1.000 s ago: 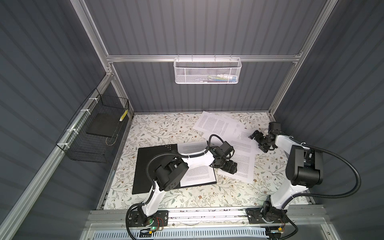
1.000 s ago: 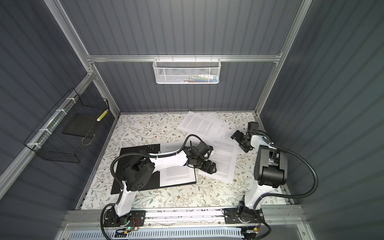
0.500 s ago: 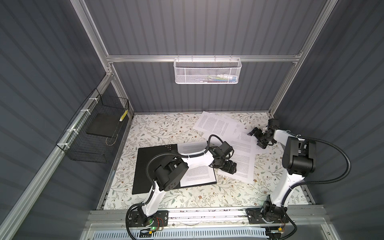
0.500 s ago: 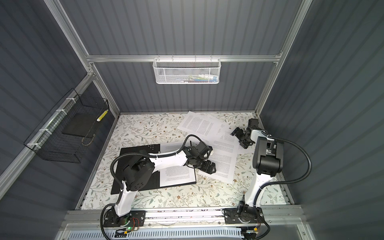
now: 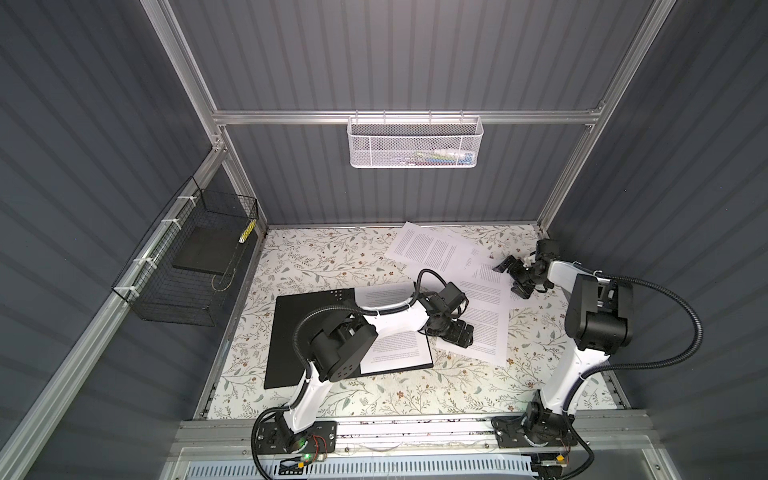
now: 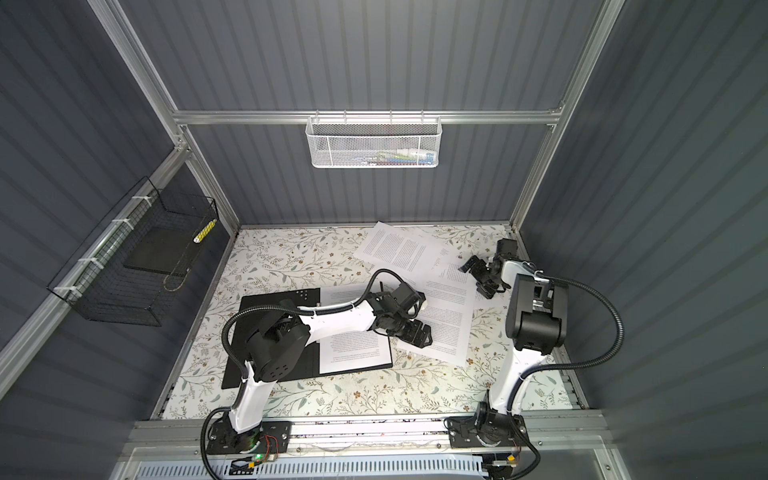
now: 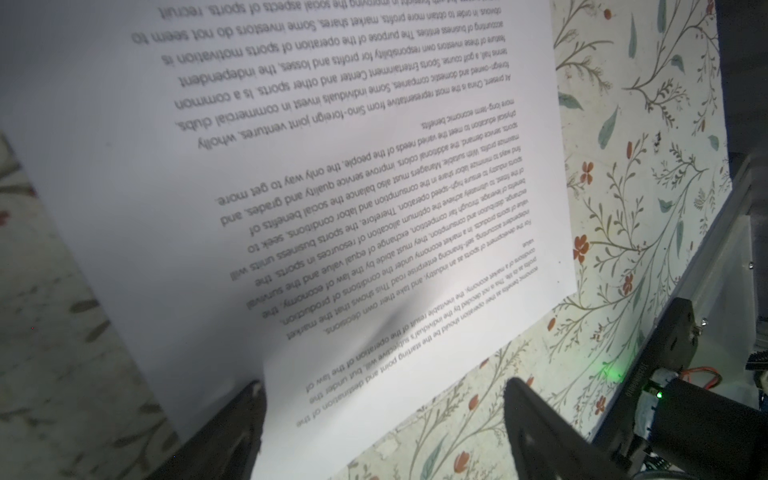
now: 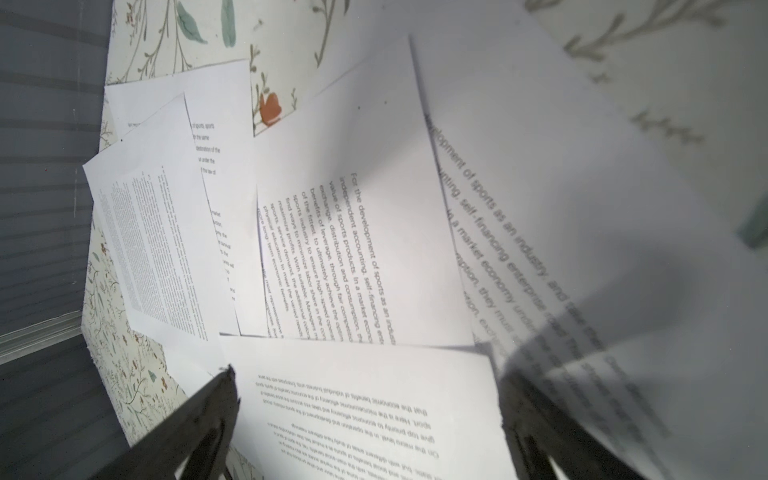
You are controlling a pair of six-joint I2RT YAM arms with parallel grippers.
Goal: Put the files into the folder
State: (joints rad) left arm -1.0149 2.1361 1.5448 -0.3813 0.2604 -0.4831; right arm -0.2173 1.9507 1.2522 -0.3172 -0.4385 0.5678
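The folder (image 5: 286,320) lies open on the table's left-centre, black inside up. No outer cover or label shows, so no brand is readable. At least one printed sheet (image 5: 395,353) is in it, on its right half; I can't count more. That part is done.

The rest of the files (image 5: 432,249) are loose and overlapping, fanned from beside the folder to the back centre. Several are left, so the task looks under halfway.

Left gripper (image 5: 457,334) is on the near corner of the closest loose sheet (image 5: 486,328), just right of the folder. Its jaws are spread with the paper edge between them, nothing clamped. In the left wrist view that sheet bows up between the fingers (image 7: 249,415).

Right gripper (image 5: 512,279) is low over the back right sheets, jaws wide, holding nothing.

Legible print, all English body text: "For the development of sports as an industry", "At present, China is the most representative from Sino-foreign joint ventures", "self-financing". The smaller lines are too blurred.

Floral tablecloth (image 5: 332,266) is underneath.
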